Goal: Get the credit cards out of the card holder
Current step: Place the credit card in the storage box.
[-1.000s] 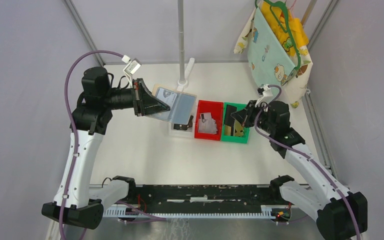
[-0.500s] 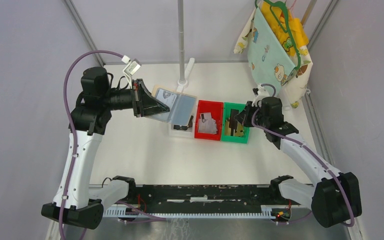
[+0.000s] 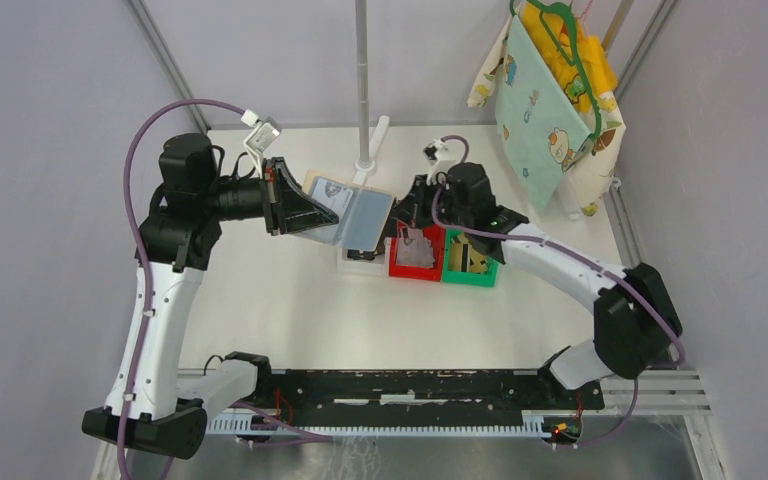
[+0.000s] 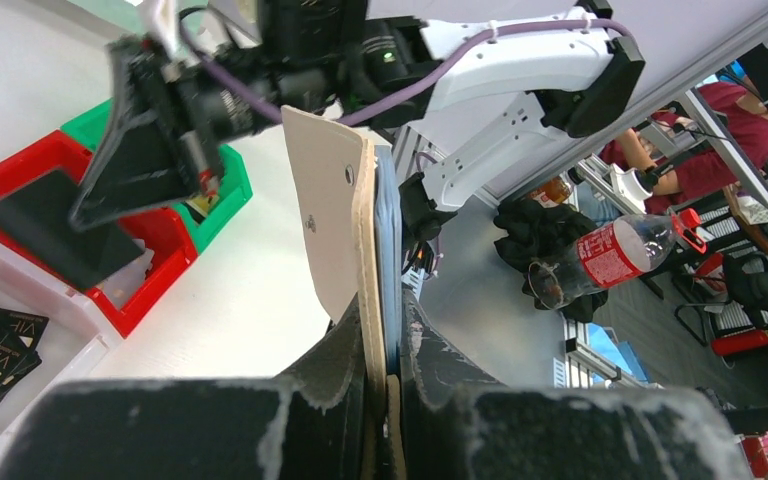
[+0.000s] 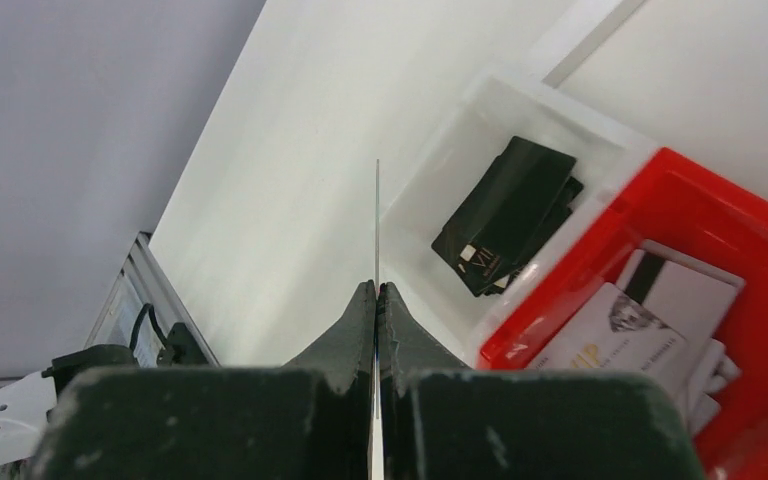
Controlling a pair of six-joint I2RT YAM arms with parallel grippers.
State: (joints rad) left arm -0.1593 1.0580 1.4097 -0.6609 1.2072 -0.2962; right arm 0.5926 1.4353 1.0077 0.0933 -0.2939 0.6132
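Observation:
My left gripper (image 3: 312, 214) is shut on the tan card holder (image 3: 352, 212) and holds it in the air, open, its pale blue inner pocket facing up. In the left wrist view the holder (image 4: 332, 215) stands edge-on between my fingers (image 4: 345, 345). My right gripper (image 3: 404, 214) is just right of the holder, above the bins. It is shut on a thin black credit card (image 4: 55, 235), which shows edge-on in the right wrist view (image 5: 377, 220). Black cards (image 5: 508, 212) lie in the clear bin, and silver-grey cards (image 5: 650, 310) lie in the red bin.
Three small bins stand in a row mid-table: clear white (image 3: 360, 255), red (image 3: 397, 270) and green (image 3: 475, 275). A metal pole (image 3: 362, 80) rises behind them. A cloth bag (image 3: 550, 100) hangs at the back right. The frame's posts border the table.
My right arm has swung left from above the green bin to beside the held card holder, above the red and clear bins. My left arm and the holder have stayed still.

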